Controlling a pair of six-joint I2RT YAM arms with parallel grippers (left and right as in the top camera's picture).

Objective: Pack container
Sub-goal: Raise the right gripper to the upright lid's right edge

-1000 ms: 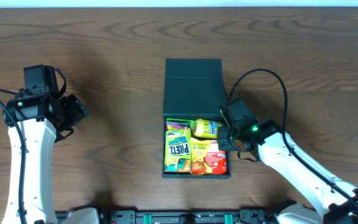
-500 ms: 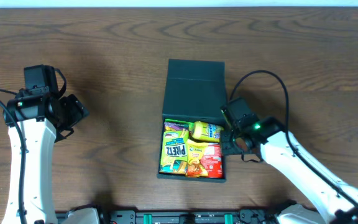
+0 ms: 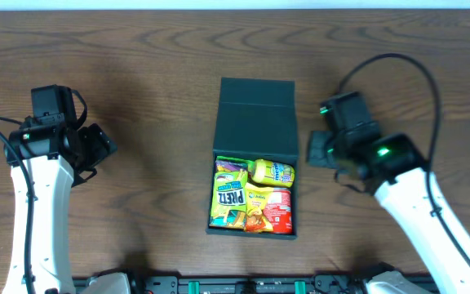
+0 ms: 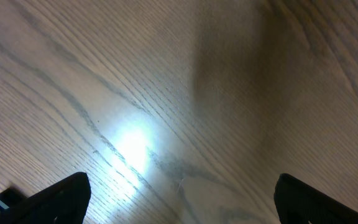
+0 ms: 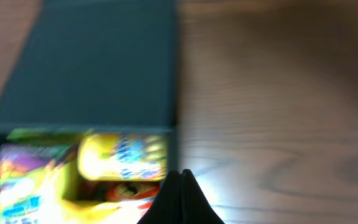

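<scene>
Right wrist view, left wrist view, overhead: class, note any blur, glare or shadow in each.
Right wrist view: blurred throughout, the container and its snack packs smeared. Left wrist view: a bright glare patch on the table, with a soft dark shadow band up and right of it. Overhead: sharp except for the blurred right arm, pack lettering legible.

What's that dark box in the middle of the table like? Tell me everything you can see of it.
The dark teal-black matte square box sits on the brown wooden table, its hinged flat lid open toward the far edge. Its body is packed with colourful snack packets. The shut right hand is close to its right side, apparently not touching.
</scene>
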